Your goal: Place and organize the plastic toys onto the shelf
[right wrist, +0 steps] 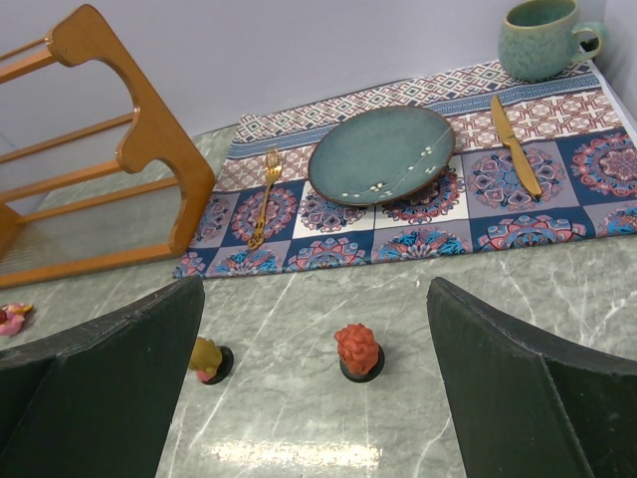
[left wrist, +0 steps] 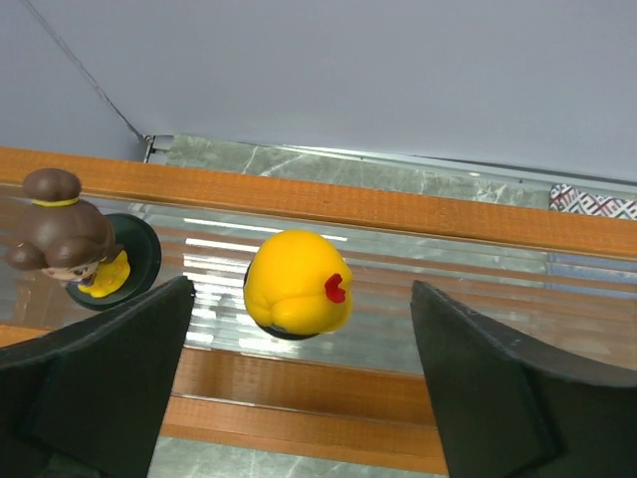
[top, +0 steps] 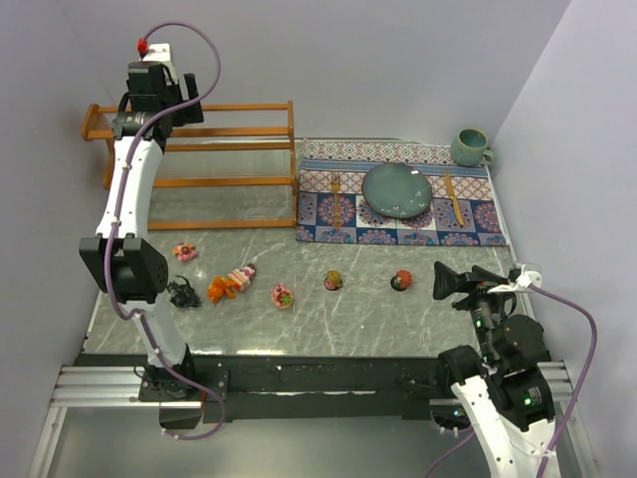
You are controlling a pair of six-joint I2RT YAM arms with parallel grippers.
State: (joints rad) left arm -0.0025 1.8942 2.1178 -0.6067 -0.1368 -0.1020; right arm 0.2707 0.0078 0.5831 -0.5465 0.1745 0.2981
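left claw [left wrist: 301, 299] open over the shelf [left wrist: 418, 211], upper left of the top view
yellow toy [left wrist: 297, 282] sits mid-frame on a tier beside a doll [left wrist: 72, 239]; best to lift straight up, jaws wide, so neither tips.

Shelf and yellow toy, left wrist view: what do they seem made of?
The shelf looks like varnished orange-brown wood: faint grain, slight sheen. The yellow toy looks like smooth moulded plastic: uniform colour, soft highlights; hard or rubbery, I cannot tell.
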